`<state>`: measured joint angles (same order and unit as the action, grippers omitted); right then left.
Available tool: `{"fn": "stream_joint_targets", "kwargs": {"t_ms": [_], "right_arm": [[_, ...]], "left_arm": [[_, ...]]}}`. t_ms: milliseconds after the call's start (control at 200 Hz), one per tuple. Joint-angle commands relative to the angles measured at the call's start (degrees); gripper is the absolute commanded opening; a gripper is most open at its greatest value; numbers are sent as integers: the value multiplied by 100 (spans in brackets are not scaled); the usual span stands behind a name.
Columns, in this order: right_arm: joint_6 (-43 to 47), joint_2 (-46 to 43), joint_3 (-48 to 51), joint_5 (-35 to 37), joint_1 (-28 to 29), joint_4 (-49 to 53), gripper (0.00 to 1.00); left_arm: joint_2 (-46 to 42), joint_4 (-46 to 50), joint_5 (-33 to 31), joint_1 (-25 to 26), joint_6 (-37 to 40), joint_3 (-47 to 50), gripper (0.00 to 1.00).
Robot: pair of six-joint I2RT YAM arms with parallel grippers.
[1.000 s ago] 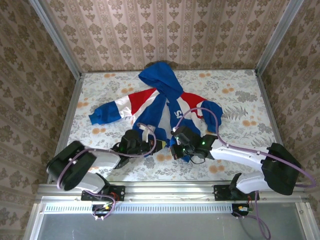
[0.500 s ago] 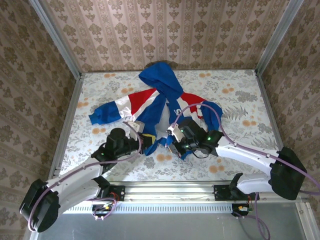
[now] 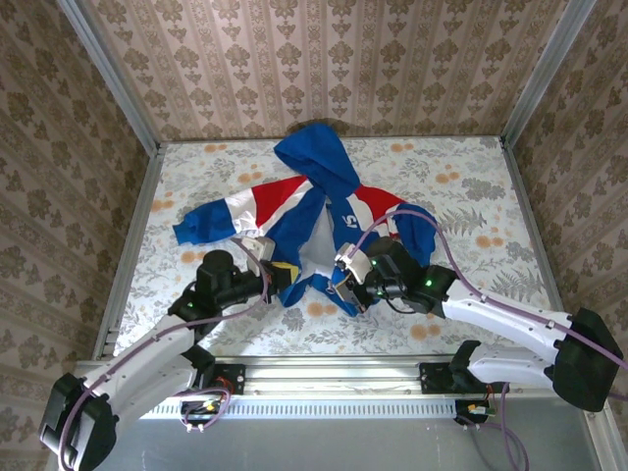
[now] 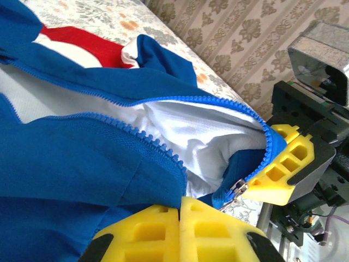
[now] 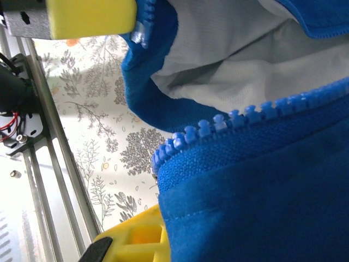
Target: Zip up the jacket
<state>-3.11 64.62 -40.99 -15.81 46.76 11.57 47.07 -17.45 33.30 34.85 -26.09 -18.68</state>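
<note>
The jacket (image 3: pixel 329 186) lies open on the table, blue with red and white bands, hood at the far end and pale lining (image 4: pixel 218 136) showing between the two zipper edges. My left gripper (image 3: pixel 283 275) (image 4: pixel 180 210) is shut on the bottom hem corner of the left front panel. My right gripper (image 3: pixel 343 285) (image 5: pixel 166 215) is shut on the other panel's bottom corner, just below the end of its zipper teeth (image 5: pixel 218 123). A metal zipper pull (image 4: pixel 235 191) hangs beside the right gripper's yellow finger (image 4: pixel 289 164). The two held corners sit a short way apart.
The floral tablecloth (image 3: pixel 471 196) is bounded by patterned walls on three sides and an aluminium rail (image 3: pixel 334 368) at the near edge. The jacket's sleeve (image 3: pixel 201 226) reaches out left. The right arm's cable (image 3: pixel 392 211) loops over the jacket's right side.
The left arm's elbow has swung out to the left and low, and the right arm has stretched rightward. Both grippers stay shut on the hem corners; the jacket front has spread slightly.
</note>
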Motion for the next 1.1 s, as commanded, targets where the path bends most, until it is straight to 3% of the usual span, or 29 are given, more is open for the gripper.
{"fn": "stream_joint_targets", "kwargs": {"t_ms": [0, 265, 715, 1095], "right_arm": [[323, 38, -58, -531, -123, -416, 0], [725, 313, -71, -1124, -306, -690, 0], [796, 564, 12, -1256, -309, -1161, 0], [733, 582, 91, -1306, -317, -1364, 0]], "left_arm": [[142, -811, 495, -56, 32, 28, 0], [225, -1503, 678, -128, 13, 190, 0], [501, -2405, 1008, -110, -238, 434, 0], [1005, -2908, 857, 324, 120, 505, 0]]}}
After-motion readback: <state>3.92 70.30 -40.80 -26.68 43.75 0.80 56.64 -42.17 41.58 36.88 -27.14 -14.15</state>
